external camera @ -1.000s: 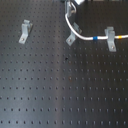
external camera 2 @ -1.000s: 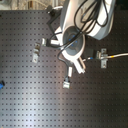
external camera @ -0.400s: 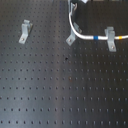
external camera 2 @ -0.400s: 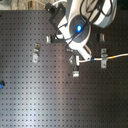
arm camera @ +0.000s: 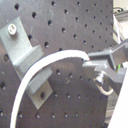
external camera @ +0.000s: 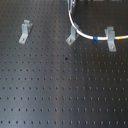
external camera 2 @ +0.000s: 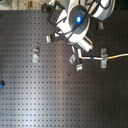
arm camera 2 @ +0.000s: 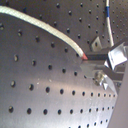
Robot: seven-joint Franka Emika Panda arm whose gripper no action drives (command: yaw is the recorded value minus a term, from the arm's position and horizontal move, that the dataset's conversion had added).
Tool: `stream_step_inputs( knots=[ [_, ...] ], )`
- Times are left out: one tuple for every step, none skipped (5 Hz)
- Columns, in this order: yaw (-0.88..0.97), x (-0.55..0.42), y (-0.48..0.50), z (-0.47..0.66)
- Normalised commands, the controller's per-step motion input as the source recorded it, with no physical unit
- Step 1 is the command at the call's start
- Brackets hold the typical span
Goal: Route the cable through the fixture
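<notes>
Cable (external camera: 75, 27) is held near its end by clenched jaws, w/ its white length already set in the right fixture (external camera: 110, 39). Middle fixture (external camera: 71, 36) is being reached; next, cable must be lowered into its slot.

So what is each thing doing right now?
cable: threaded through the right bracket, passing the middle one, its end pinched by the gripper.
right bracket: holds the cable.
middle bracket: cable at it.
left bracket: empty.
gripper: shut on the cable.
</notes>
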Motion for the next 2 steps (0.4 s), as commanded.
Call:
stream_step_inputs(
  knots=[
    [0.0,0.009,0.001,0.33],
    [0.0,0.085,-0.053,0.64]
  ],
)
